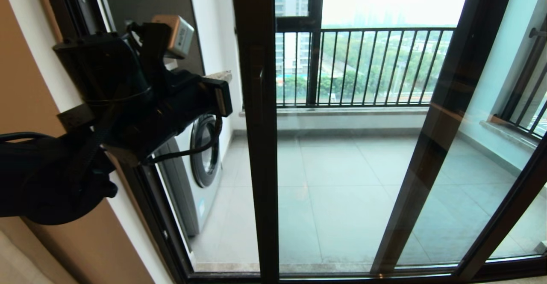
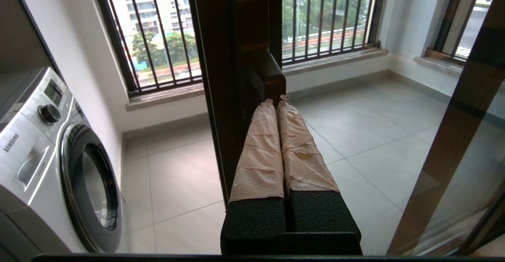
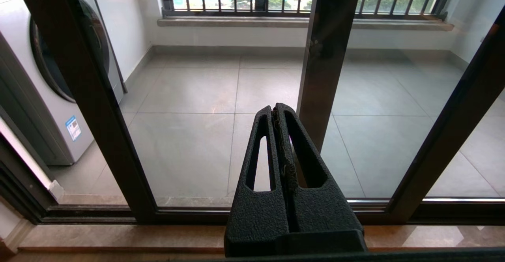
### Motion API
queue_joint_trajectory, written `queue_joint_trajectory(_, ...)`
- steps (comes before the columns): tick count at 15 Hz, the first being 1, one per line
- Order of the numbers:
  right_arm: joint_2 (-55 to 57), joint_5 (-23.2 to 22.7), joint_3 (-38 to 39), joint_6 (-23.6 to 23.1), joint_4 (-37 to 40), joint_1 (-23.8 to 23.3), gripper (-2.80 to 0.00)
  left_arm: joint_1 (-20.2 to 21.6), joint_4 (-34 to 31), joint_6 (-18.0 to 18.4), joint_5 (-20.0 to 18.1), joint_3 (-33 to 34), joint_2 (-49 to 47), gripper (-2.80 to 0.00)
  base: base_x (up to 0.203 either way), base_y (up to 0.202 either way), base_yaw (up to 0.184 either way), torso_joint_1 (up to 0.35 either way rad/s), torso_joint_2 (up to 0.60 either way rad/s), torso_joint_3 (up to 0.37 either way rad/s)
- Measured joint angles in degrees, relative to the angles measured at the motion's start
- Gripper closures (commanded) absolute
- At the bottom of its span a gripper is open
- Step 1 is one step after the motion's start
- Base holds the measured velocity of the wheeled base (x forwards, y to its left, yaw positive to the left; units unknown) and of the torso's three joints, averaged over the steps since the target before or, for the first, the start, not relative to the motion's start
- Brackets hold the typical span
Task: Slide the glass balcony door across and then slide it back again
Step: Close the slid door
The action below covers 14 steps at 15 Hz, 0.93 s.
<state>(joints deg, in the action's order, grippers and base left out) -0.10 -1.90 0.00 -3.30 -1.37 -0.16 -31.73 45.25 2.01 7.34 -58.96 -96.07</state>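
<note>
2 grippers, both pressed closed on nothing — your left gripper (image 2: 275,101) tips are still short of the handle (image 2: 265,76) on the glass balcony door (image 1: 256,147); right gripper (image 3: 278,112) idles low. door sits partly open; next, push sideways steadily.

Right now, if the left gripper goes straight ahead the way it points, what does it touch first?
Probably the slim dark handle on the dark-framed glass balcony door; the left gripper, fingers shut, points at it, though the gap is unclear.
</note>
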Motion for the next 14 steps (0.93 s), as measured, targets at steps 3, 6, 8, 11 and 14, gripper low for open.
queue_joint_trajectory(3, 0.00, 0.01, 0.00, 0.02, 0.00, 0.00, 0.00, -2.97, 0.04, -0.20, 3.34, -4.32, -4.06, 0.00, 0.000, 0.000, 0.000, 0.000, 0.00, 0.000)
queue_joint_trajectory(6, 0.00, 0.01, 0.00, 0.00, 0.00, 0.00, 0.00, -4.45, 0.09, -0.21, 3.56, -7.85, -7.76, 0.00, 0.000, 0.000, 0.000, 0.000, 0.00, 0.000)
queue_joint_trajectory(8, 0.00, 0.01, 0.00, 0.00, 0.00, 0.00, 0.00, -4.79, 0.06, -0.03, 3.74, -10.78, -10.51, 0.00, 0.000, 0.000, 0.000, 0.000, 0.00, 0.000)
queue_joint_trajectory(11, 0.00, 0.00, 0.00, 0.02, 0.00, -0.01, 0.00, -5.64, 0.04, 0.10, 3.87, -13.85, -13.66, 0.00, 0.000, 0.000, 0.000, 0.000, 0.00, 0.000)
queue_joint_trajectory(14, 0.00, -0.02, 0.00, 0.00, 0.00, -0.02, 0.00, -6.36, 0.00, 0.22, 4.27, -17.30, -16.59, 0.00, 0.000, 0.000, 0.000, 0.000, 0.00, 0.000)
